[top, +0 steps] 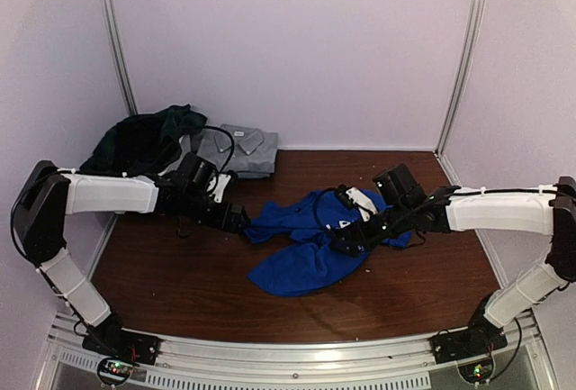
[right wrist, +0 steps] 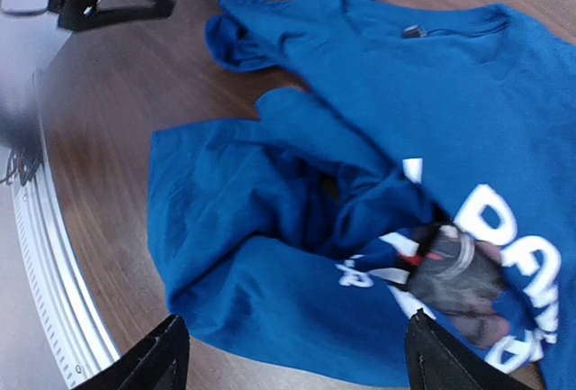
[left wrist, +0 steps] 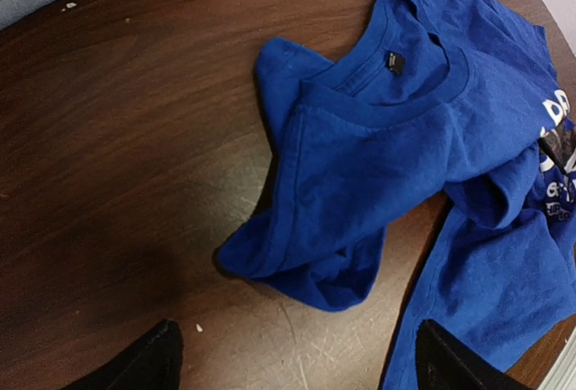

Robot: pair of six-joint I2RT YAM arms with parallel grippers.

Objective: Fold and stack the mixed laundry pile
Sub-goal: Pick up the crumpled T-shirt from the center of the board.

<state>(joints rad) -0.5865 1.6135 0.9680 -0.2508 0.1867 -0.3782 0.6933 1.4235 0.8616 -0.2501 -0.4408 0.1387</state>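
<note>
Hovering over the brown desk (top: 162, 273), both arms reach in toward the middle, and that is where the action sits. At the far left corner lies the rest of the laundry: a heaped dark green garment (top: 144, 138) with a grey folded shirt (top: 238, 149) just beside it, well apart from either tool.

The piece in play is the royal-blue T-shirt (top: 301, 255), crumpled at mid-desk between the two arms. It is bunched, so its long axis is hard to call, but from above it seems to run from the far right down to the near left, printed side up on the right.

The left tool (top: 236, 219) sits at the shirt's left edge, jaws spread wide and holding nothing; its wrist view shows the collar and one folded-over shoulder straight ahead. The right tool (top: 346, 244) hangs directly above the white lettering, jaws likewise apart and empty, cloth filling the view beneath them.

So the right arm is the nearer one, already over fabric, while the left has to reach in sideways. Smallest landmark: the neck label (left wrist: 393, 59), which marks the collar end for the spread.
</note>
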